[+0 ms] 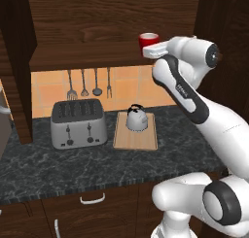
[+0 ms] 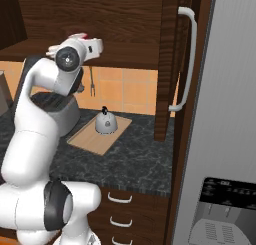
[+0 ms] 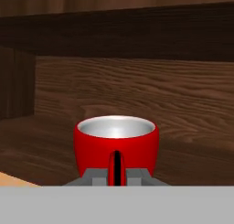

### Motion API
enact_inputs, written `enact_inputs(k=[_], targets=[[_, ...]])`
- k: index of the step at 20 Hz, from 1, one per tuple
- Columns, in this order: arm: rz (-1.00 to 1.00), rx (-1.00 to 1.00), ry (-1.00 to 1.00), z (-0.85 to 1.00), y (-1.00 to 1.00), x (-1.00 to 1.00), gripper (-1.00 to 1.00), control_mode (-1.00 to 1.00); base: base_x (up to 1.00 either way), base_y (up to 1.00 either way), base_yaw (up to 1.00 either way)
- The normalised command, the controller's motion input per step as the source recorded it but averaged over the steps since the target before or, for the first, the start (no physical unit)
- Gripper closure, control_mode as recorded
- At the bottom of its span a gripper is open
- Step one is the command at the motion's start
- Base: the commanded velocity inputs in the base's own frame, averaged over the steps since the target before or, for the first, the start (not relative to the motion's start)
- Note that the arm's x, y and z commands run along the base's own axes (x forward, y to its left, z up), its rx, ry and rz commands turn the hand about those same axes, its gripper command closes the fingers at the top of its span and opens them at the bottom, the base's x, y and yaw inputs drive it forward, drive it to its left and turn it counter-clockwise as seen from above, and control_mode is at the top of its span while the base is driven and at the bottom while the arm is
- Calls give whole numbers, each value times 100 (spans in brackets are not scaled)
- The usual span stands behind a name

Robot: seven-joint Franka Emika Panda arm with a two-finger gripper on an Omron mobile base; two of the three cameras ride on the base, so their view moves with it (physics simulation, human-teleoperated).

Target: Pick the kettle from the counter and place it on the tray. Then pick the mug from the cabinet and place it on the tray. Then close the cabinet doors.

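The red mug [image 1: 148, 39] stands on the shelf of the open cabinet [image 1: 87, 57]. In the hand view the mug [image 3: 116, 143] faces me with its handle between my two fingertips, which press close on either side. My gripper [image 3: 117, 176] is shut on that handle, and in the left base view the gripper [image 1: 146, 51] meets the mug at the shelf's front edge. The silver kettle [image 1: 136, 118] [image 2: 105, 121] sits upright on the tan tray [image 1: 146, 141] [image 2: 90, 139] on the dark counter [image 1: 73, 169]. Both cabinet doors [image 1: 17, 62] [image 2: 167, 64] stand open.
A boxy silver toaster [image 1: 79, 123] stands left of the tray. Several utensils [image 1: 87, 84] hang on the tiled wall under the shelf. The right door's long bar handle [image 2: 187, 59] juts toward me, and a grey fridge [image 2: 225, 139] fills the right side.
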Motion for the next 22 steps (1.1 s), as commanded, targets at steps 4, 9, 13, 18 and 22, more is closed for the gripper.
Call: enact_inputs(k=[4, 9, 13, 18, 22], targets=[[14, 0, 1, -34, 0, -73, 100, -100, 0, 0, 0], [14, 0, 0, -40, 0, -72, 100, -100, 0, 0, 0], [16, 0, 1, -50, 0, -60, 100, -100, 0, 0, 0], [16, 0, 2, -61, 0, -37, 100, -100, 0, 0, 0], [16, 0, 4, -64, 0, -9, 100, -100, 0, 0, 0]])
